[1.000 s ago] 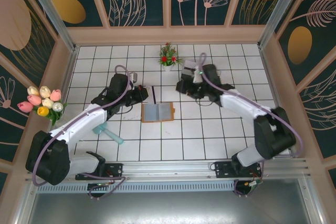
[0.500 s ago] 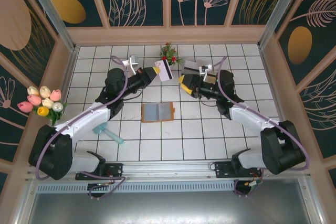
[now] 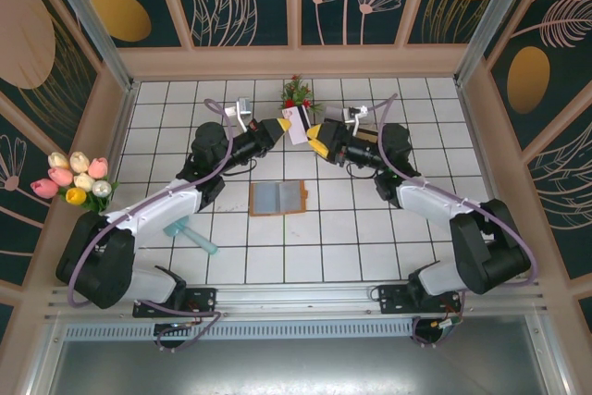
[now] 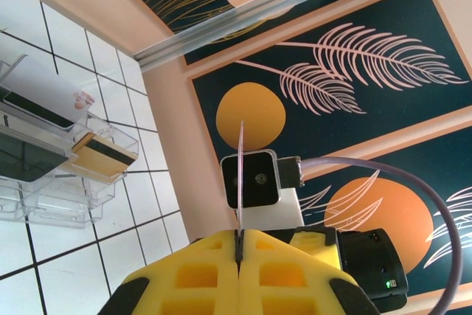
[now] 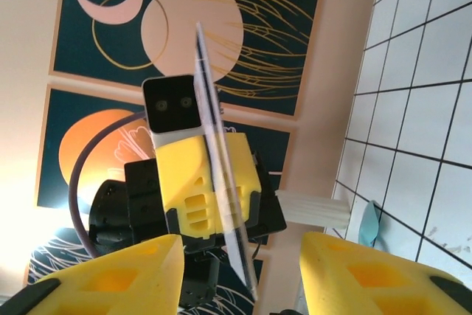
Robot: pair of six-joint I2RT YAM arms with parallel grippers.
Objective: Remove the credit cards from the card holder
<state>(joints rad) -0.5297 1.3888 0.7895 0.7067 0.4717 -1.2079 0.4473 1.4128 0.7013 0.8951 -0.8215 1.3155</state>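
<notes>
The orange-brown card holder (image 3: pixel 277 198) lies open on the tiles between the arms. A teal scoop rests on the floor near the left arm; it (image 5: pixel 371 220) also peeks in at the edge of the right wrist view. My left gripper (image 3: pixel 280 125) (image 4: pixel 240 245) is raised and shut on a white card with a dark stripe (image 3: pixel 296 124), seen edge-on as a thin card (image 4: pixel 242 175). My right gripper (image 3: pixel 317 143) (image 5: pixel 243 256) faces it, open, with that card (image 5: pixel 221 204) standing between its spread fingers, apart from both.
A clear plastic tray (image 4: pixel 51 197) holding a white card and an orange-tan card stands on the tiles at the back. A small potted flower (image 3: pixel 296 94) sits at the back centre. A tulip bunch (image 3: pixel 74 178) hangs at the left wall.
The left gripper has carried the white card up and towards the centre. The right gripper has risen to meet it, so the card now stands between its open fingers.
</notes>
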